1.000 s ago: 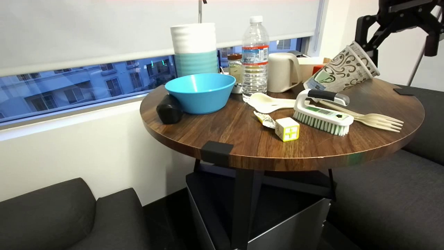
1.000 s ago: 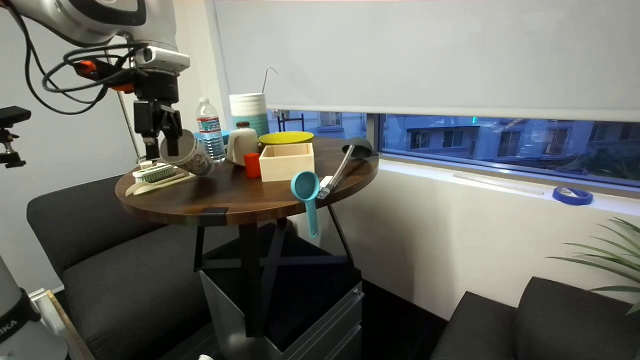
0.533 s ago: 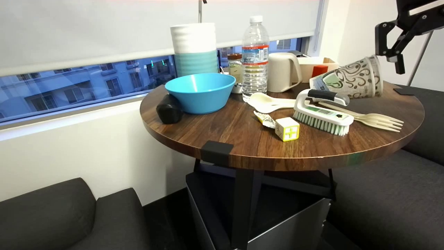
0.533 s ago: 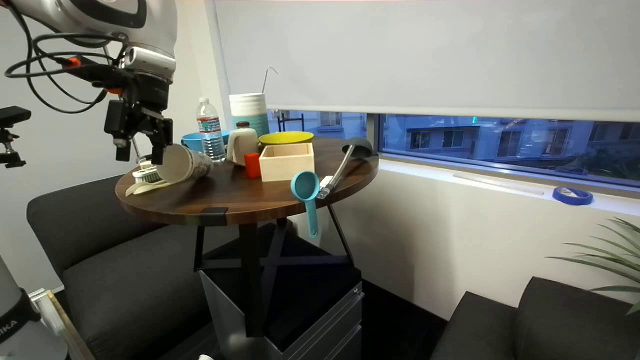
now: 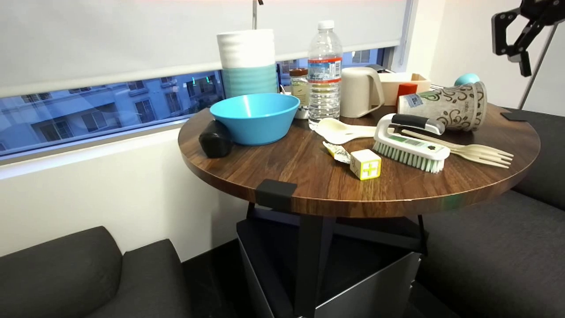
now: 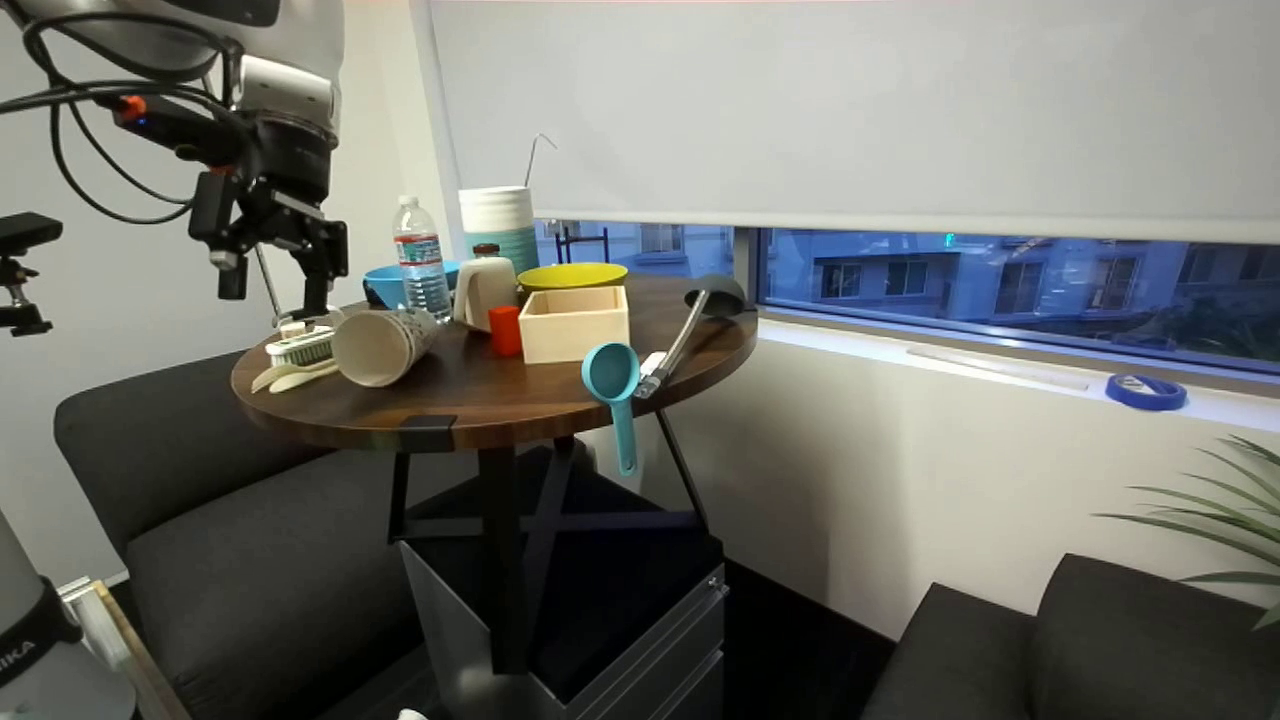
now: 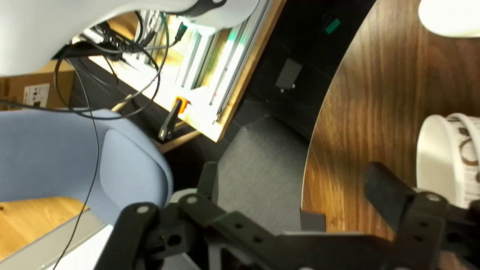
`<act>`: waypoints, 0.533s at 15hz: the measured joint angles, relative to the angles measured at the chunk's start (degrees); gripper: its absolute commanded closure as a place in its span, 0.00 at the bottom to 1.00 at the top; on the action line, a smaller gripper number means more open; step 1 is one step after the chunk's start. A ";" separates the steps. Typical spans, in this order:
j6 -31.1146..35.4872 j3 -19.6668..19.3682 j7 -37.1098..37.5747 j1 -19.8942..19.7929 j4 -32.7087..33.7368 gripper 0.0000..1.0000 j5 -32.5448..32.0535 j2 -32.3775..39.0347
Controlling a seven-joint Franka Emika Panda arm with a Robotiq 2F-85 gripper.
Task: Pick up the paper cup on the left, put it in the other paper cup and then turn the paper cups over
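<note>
OK, gripper [image 6: 275,292] hangs high nr the edge of the table [image 5: 309,176], fingers [image 7: 387,197] spread wide, nothing btwn them. Paper cups [image 5: 446,108], nested (dbl rim shows in wrist view), lie on their side below the fingers and in twd the middle of the top, apart, no contact. Key bit: long axis runs roughly outward from the fingers, mouth facing them, base pointing off twd the mug [image 5: 353,95]. Nesting looks done to me, turn-over not: they'd need to stand mouth-down. So next I'd prob. drop, get the fingers across the wall nr the base, then tip. Mat'ls: thin paper, tapered, rolled rims, brown swirls on a pale ground; I'd expect light, easily crushed, apt to roll. Also lower than the fingers, nr the cups: brush [image 5: 412,146], white plastic body, stiff-looking bristles, poss. snag.
</note>
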 measured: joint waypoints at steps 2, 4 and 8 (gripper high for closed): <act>0.01 0.58 -1.87 1.05 2.11 0.00 -3.57 -0.66; 1.16 1.07 -4.51 2.57 4.28 0.00 -5.55 -0.69; 8.91 1.21 -10.46 5.50 6.24 0.00 -6.01 -0.24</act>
